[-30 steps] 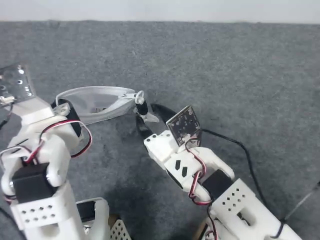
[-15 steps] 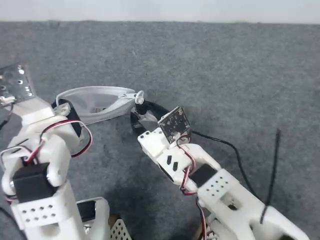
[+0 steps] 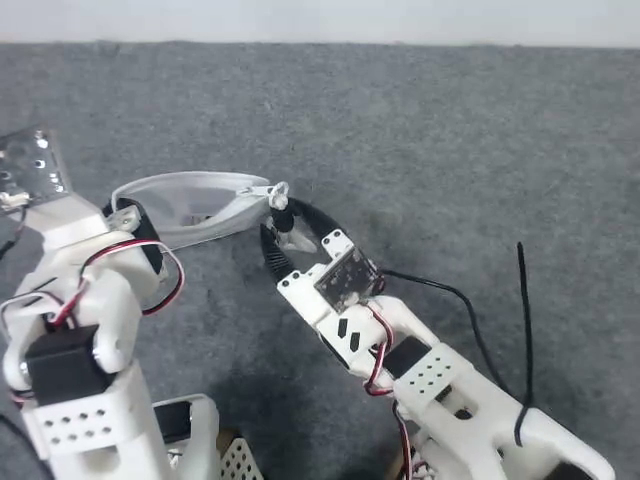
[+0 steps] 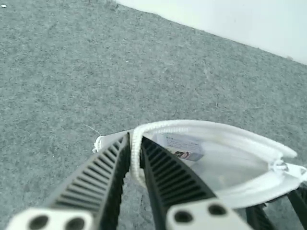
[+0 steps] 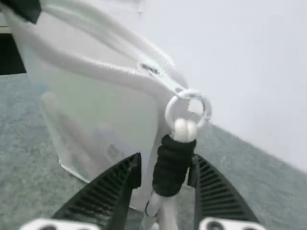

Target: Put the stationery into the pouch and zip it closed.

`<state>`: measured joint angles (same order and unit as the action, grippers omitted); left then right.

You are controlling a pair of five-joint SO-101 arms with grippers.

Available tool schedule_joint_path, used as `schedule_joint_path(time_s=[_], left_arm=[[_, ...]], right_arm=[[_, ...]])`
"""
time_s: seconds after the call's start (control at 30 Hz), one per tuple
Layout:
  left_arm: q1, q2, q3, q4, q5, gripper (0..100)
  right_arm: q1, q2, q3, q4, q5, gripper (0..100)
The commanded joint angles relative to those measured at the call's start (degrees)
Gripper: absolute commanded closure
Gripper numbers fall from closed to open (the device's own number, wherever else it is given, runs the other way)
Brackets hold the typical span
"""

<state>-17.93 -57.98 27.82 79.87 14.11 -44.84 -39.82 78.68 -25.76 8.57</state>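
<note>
Your left gripper (image 4: 134, 142) is clamped on the pouch (image 4: 230, 167) rim, likely anchoring it; your right gripper (image 5: 165, 161) sits slightly open around the pull (image 5: 171, 152), ready to zip

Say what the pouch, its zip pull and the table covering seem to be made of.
Pouch: soft translucent plastic, probably vinyl; contents show through its glossy wall.
Zip pull: white ring, likely painted metal or plastic, with a matte black wrapped grip, perhaps cord.
Table covering: grey felt or low carpet, fuzzy and dull.
</note>
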Motion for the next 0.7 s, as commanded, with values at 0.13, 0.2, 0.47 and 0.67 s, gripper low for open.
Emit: schedule_joint_path(time_s=[0.13, 0.2, 0.47, 0.67], left_arm=[[-0.4, -1.0, -0.4, -1.3, -0.5, 99], [-0.4, -1.0, -0.4, -1.3, -0.5, 99], [-0.4, -1.0, -0.4, -1.2, -0.5, 99], [-0.4, -1.0, -0.4, -1.2, -0.5, 99]], right_arm=[[0.7, -0.4, -0.8, -2.2, 1.3, 83.6], [0.7, -0.4, -0.8, -2.3, 1.3, 83.6], [0.7, -0.3, -1.6, -2.1, 1.2, 93.4], [0.8, -0.3, -1.8, -2.0, 1.2, 98.2]])
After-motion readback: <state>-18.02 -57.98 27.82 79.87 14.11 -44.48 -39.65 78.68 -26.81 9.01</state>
